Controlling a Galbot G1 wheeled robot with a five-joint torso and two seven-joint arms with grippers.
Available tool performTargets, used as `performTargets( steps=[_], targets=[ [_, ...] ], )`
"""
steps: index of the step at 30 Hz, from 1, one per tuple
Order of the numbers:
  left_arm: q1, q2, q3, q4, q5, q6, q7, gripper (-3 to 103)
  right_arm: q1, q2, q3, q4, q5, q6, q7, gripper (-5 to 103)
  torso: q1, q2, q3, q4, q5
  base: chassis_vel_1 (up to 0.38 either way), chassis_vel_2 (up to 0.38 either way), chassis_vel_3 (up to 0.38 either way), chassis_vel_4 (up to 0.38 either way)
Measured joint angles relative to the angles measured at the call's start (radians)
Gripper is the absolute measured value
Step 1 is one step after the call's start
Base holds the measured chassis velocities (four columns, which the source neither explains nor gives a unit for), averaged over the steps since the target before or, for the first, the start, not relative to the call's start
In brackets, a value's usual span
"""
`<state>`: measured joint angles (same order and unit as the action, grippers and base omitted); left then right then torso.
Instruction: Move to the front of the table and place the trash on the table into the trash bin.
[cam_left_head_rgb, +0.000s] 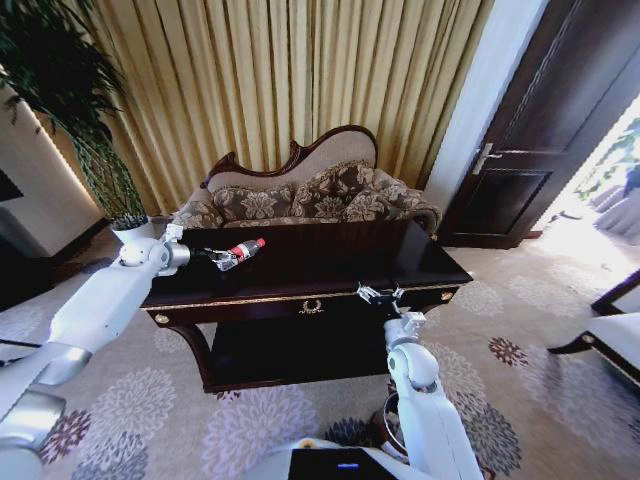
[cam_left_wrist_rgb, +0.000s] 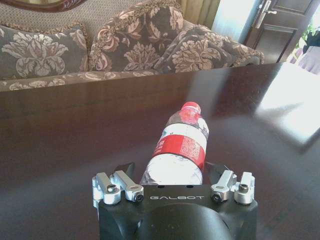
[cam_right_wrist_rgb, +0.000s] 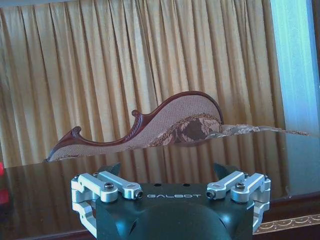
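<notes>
At mid-frame in the head view, the table (cam_left_head_rgb: 330, 262) carries the bottle (cam_left_head_rgb: 245, 249) at upper left, between the left gripper's open fingers. The right gripper (cam_left_head_rgb: 381, 296), released, hovers at its front edge. The wrist views read "GALBOT".

"GALBOT" embossed on left gripper (cam_left_wrist_rgb: 172, 172) housing; same "GALBOT" on right gripper (cam_right_wrist_rgb: 170, 170) housing. Bottle (cam_left_wrist_rgb: 180, 150) red label print illegible.
</notes>
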<state>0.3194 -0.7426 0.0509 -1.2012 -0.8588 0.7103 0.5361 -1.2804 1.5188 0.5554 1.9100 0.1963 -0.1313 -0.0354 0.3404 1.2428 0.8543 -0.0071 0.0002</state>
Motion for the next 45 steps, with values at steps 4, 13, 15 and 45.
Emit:
performTargets(
  steps=[4,13,15,45],
  targets=[
    [0.005,0.004,-0.002,-0.001,0.002,-0.001,0.004,81,0.000,0.001,-0.001,0.000,-0.001,-0.001,0.000,100,0.000,0.000,0.000,0.0001,-0.0001,0.000,0.000,0.000,0.000],
    [0.011,0.015,-0.004,-0.004,0.005,-0.004,0.013,74,0.001,0.002,-0.001,-0.002,-0.002,-0.001,0.000,100,0.000,0.000,0.000,0.0001,-0.0001,0.000,0.000,0.000,0.000],
    [0.011,0.015,-0.005,-0.005,0.005,-0.004,0.015,72,0.001,0.002,-0.001,-0.004,-0.003,-0.001,0.000,100,0.000,0.000,0.000,0.0000,-0.0001,0.000,0.000,0.000,0.000],
    [0.015,0.015,-0.011,0.004,0.026,-0.027,0.039,57,0.019,-0.004,0.000,-0.030,0.000,-0.001,0.000,100,0.000,0.000,0.000,0.0000,0.0000,0.000,0.000,0.000,0.000]
  ],
)
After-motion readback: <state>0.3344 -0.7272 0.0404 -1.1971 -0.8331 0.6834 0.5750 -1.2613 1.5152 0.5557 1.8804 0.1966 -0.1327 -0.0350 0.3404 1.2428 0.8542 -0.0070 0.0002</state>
